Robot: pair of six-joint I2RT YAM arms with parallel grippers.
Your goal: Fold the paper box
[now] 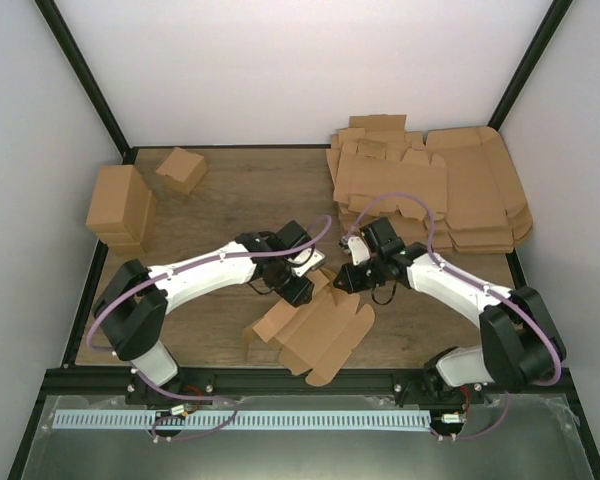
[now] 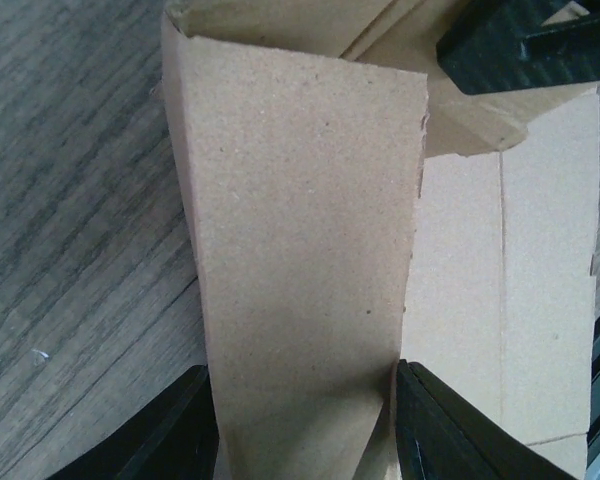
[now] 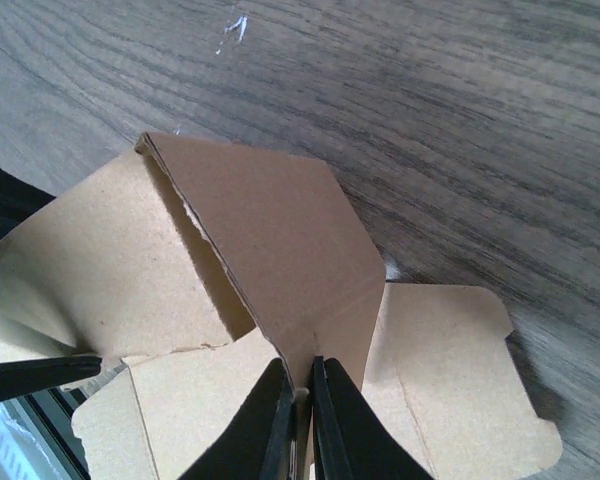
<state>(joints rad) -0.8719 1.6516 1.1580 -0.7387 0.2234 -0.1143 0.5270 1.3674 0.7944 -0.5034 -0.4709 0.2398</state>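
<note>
The paper box (image 1: 320,335) lies partly folded near the table's front middle, flaps spread and some raised. My left gripper (image 1: 298,287) is at its upper left. In the left wrist view an upright flap (image 2: 300,220) fills the gap between the two fingers (image 2: 165,435), and the left gripper (image 2: 305,425) is part open around it. My right gripper (image 1: 345,278) is at the box's upper right. In the right wrist view its fingers (image 3: 335,420) pinch the lower edge of a raised flap (image 3: 270,230), so the right gripper (image 3: 300,400) is shut on it.
A stack of flat cardboard sheets (image 1: 430,190) fills the back right corner. Two folded brown boxes (image 1: 120,205) stand at the back left, with a small cube-like box (image 1: 182,168) behind them. Bare wood (image 3: 460,110) lies beyond the box.
</note>
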